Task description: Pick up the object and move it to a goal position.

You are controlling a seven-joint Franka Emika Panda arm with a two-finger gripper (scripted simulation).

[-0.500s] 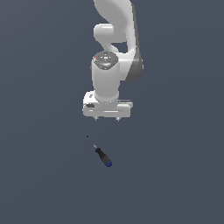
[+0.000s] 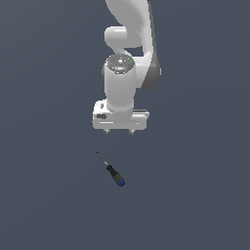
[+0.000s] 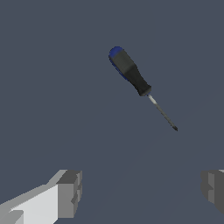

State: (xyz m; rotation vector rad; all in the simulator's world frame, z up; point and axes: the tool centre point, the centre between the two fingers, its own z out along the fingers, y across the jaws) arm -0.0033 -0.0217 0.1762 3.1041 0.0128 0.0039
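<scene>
Jaws spread wide and empty above one screwdriver (image 2: 112, 171) lying on the floor.

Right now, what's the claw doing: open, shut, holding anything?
Claw: open and empty, fingers wide apart. The screwdriver lies apart from it on the surface, not between the fingers.

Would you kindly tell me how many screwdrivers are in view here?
1. The screwdriver lies alone on the flat surface, in front of and apart from the open hand; nothing suggests another is hidden.
</scene>
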